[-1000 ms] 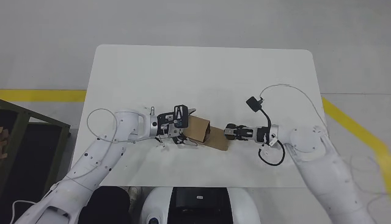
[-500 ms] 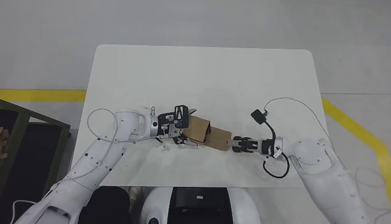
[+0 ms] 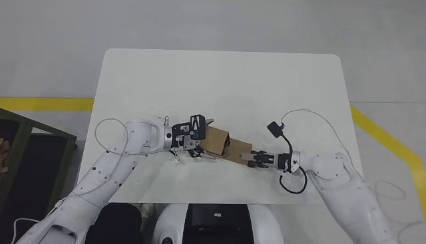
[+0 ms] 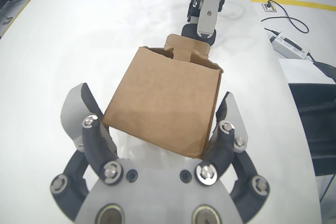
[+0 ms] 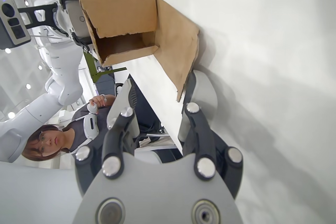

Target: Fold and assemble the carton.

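Since a second ago the right gripper [image 3: 255,158] has left the carton's open end, where it was touching the cardboard, swung out toward 4 o'clock and then crept back a little. It now has its jaws over and under the tip of the open flap [image 3: 245,153], and that tip reaches a touch farther out than before. The left gripper [image 3: 194,139] and the body of the carton [image 3: 223,143] have not shifted. Seen from above, the brown carton is held up above the white table [image 3: 266,84], a little toward 6 o'clock of its middle, with its length running from 10 o'clock to 4 o'clock. The left gripper is at the carton's 9 o'clock end and pinches the closed end between its two fingers [image 4: 86,109], one at each side wall, as the left wrist view shows. The carton's mouth faces 4 o'clock, and the flap [image 5: 176,51] stretches from it in the air above the table. The right gripper's jaws are part open and hold nothing. In the right wrist view one finger [image 5: 200,88] is above the table, close by the flap's outer edge, while the other stands well clear of the cardboard. Beyond the table's edge, in the left wrist view, lies a grey power adapter [image 4: 288,45] with a black cable [image 4: 291,19].
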Controlling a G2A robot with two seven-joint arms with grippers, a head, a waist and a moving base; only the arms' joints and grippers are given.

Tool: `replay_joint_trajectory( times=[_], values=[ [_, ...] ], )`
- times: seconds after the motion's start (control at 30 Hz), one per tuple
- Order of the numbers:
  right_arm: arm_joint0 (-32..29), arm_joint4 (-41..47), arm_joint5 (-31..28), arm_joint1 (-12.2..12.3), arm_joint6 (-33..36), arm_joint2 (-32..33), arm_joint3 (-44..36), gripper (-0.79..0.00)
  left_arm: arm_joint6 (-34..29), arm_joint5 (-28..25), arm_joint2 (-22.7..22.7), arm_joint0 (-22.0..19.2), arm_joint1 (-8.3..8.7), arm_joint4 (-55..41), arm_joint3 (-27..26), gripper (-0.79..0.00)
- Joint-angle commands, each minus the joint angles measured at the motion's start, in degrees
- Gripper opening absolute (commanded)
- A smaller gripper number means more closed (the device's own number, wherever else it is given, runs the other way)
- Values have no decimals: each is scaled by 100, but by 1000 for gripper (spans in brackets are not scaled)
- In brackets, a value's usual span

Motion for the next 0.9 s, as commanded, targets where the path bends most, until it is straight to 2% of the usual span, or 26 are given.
replay_joint_trajectory(
  times=[0.0,0.5,0.87],
  values=[
    [60,59,-18,-19,-51,-71,61,-422,3,6,-3,0,0,-3,1,-12],
    [367,619,-98,-139,-374,-377,296,-431,36,3,-40,10,11,0,33,-12],
    [549,592,10,-173,-398,-521,135,-428,62,-13,-37,3,14,23,46,-6]
  ],
)
